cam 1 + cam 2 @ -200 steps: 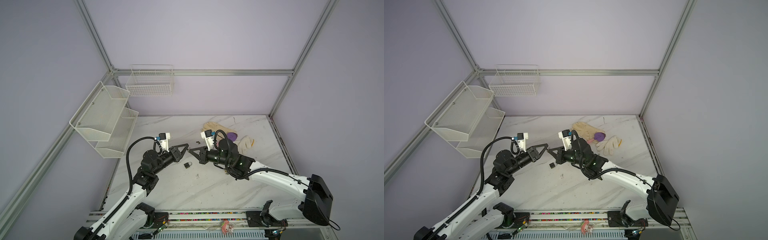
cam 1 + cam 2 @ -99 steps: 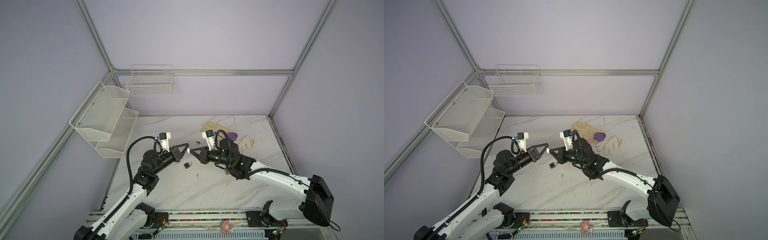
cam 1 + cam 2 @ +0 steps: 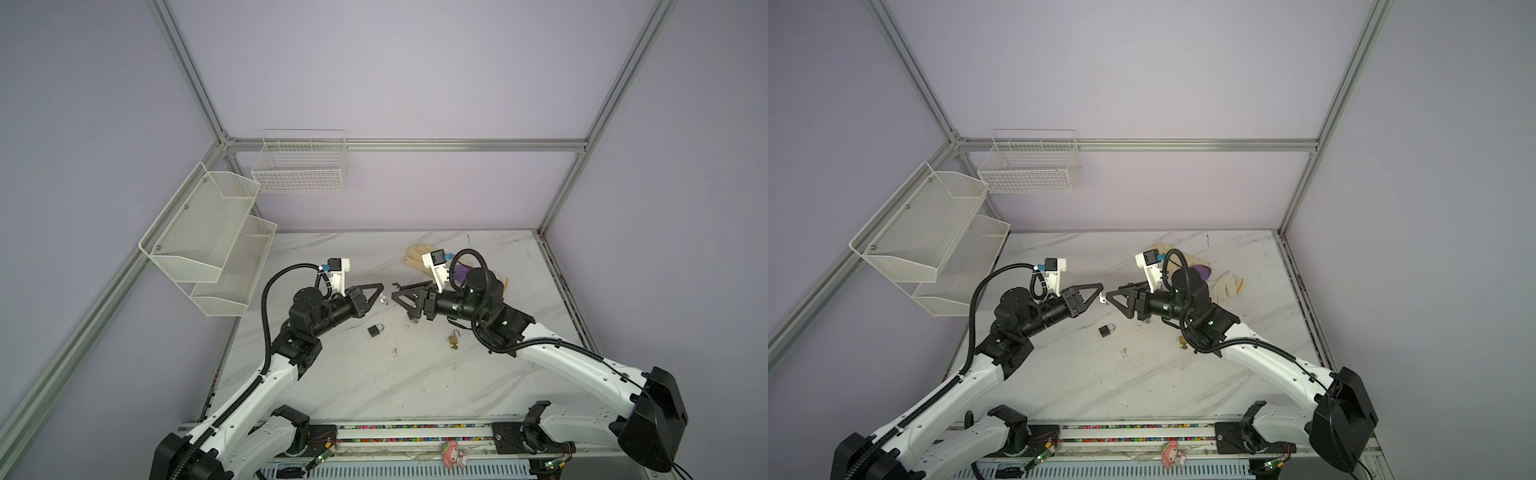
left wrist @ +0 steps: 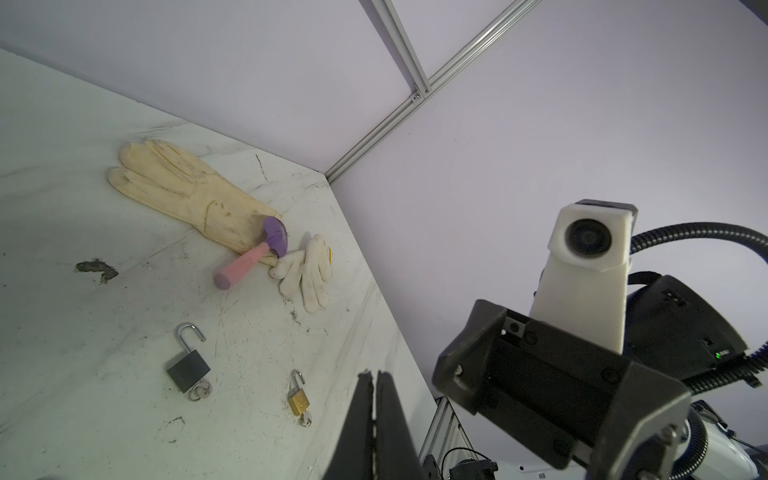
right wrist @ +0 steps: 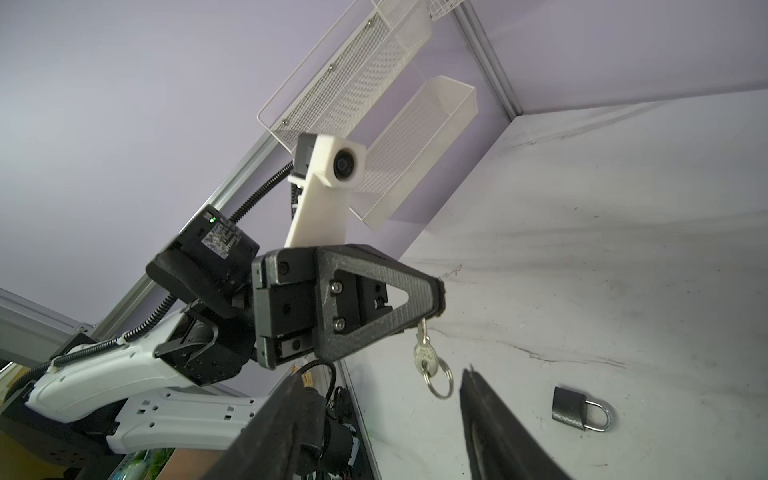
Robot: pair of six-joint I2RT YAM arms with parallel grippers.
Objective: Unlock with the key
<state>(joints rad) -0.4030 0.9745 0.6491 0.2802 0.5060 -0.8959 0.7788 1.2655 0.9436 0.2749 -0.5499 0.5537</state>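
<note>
Over on the left wall hang two white mesh shelves [image 3: 199, 232], with a wire basket [image 3: 299, 166] on the back wall beside them. Below, the left gripper [image 3: 380, 291] is raised over the marble worktop [image 3: 374, 395] with its jaws pressed together on the blade of a small silver key [image 5: 423, 353]. The key dangles from the tip with its ring hanging underneath, clear of the surface. Just below and slightly nearer the front edge, a black padlock [image 3: 375, 329] lies flat on the worktop with its shackle closed, touched by neither arm. Facing the key from the other side, the right gripper [image 3: 395, 290] has its jaws apart and nothing between them, its tips just beside the key but not touching it. Beyond it, seen from the left wrist, a second dark padlock [image 4: 188, 370] rests with its shackle swung open and a key ring at its base. A small brass padlock [image 4: 298, 400] sits near it, also open. Farther back lie a large cream glove [image 4: 178, 191], a pink-handled toy with a purple head [image 4: 249, 262] propped on its cuff, and a smaller white glove [image 4: 307, 274] just beside them.
</note>
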